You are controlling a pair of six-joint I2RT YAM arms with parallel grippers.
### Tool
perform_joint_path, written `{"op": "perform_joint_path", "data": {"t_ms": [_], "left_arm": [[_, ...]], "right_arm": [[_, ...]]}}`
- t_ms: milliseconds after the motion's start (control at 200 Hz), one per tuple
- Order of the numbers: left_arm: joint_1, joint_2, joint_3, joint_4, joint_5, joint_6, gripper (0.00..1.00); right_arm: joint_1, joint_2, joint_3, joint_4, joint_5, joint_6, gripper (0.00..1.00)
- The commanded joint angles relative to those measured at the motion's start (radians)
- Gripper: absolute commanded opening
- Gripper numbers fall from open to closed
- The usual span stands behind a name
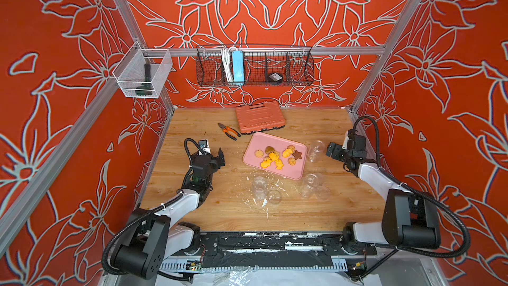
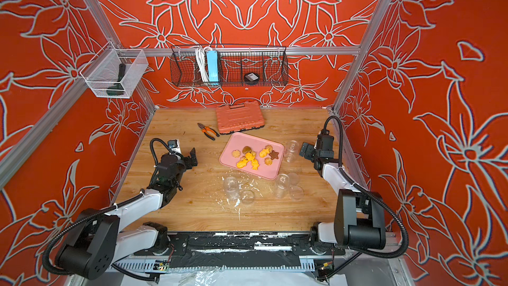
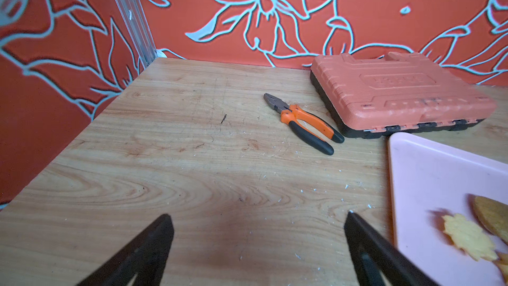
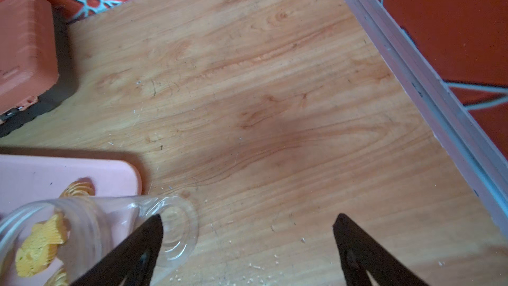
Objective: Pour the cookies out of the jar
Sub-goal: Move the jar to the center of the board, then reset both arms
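Several orange-yellow and tan cookies (image 1: 277, 156) (image 2: 254, 156), with one brown star, lie spread on the pink tray (image 1: 264, 140) (image 2: 242, 140) in both top views. A clear jar (image 1: 316, 151) (image 2: 291, 149) stands by the tray's right edge and looks empty. My right gripper (image 1: 331, 151) (image 4: 249, 215) is open just right of it, apart from it. In the right wrist view the jar (image 4: 110, 229) sits beside one finger, and cookies show through its wall. My left gripper (image 1: 220, 156) (image 3: 257, 215) is open over bare wood, left of the tray (image 3: 439, 174).
An orange tool case (image 1: 259, 116) and pliers (image 1: 229, 130) lie behind the tray. Two more clear jars (image 1: 259, 185) (image 1: 310, 184) and three clear lids (image 1: 274, 196) (image 1: 322, 192) stand in front of it among white crumbs. A wire basket (image 1: 299, 67) hangs on the back wall.
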Motion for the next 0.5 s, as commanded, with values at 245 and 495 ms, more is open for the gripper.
{"op": "perform_joint_path", "data": {"t_ms": [245,495], "left_arm": [[0.055,0.059,0.014,0.11,0.033,0.006,0.97],[0.099,0.072,0.022,0.118,0.103,0.012,0.95]], "right_arm": [[-0.001,0.025,-0.146,0.331,-0.111,-0.174,0.99],[0.0,0.05,-0.156,0.365,-0.125,-0.178,0.99]]}}
